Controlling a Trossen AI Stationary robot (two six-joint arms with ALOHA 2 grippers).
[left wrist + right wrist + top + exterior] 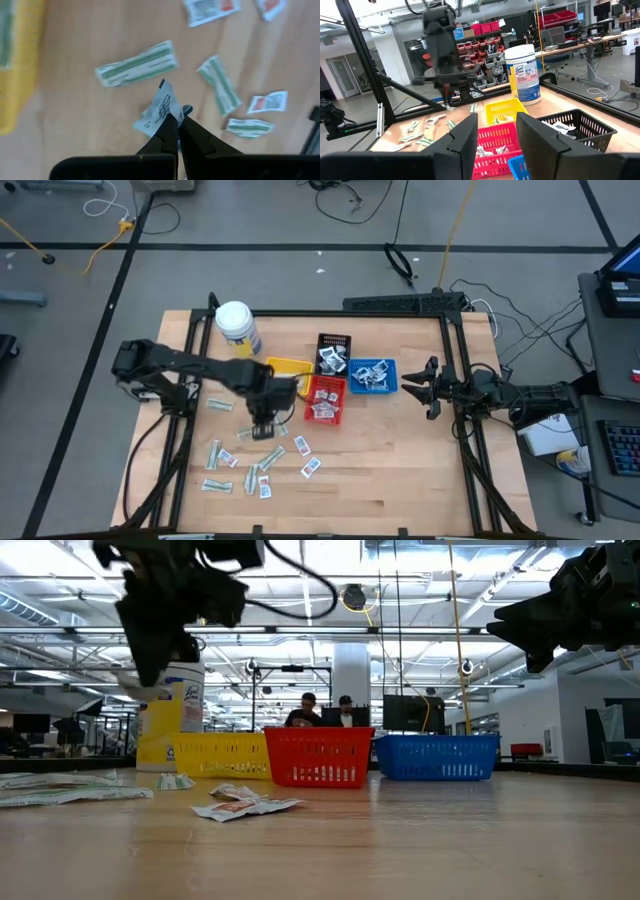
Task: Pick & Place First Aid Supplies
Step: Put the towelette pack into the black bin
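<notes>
**Left gripper lifts one packet clear of the scatter**

The left gripper is pinched tight on a white packet with dark print, gripping it by one corner so the rest hangs free above the tabletop, presumably for carrying to a tray. Below it, the other first aid supplies lie loose toward the near-left corner. The yellow tray, red tray, blue tray and black tray sit mid-table, toward the far edge. The right gripper waits half-open at the right edge, holding nothing.
</notes>
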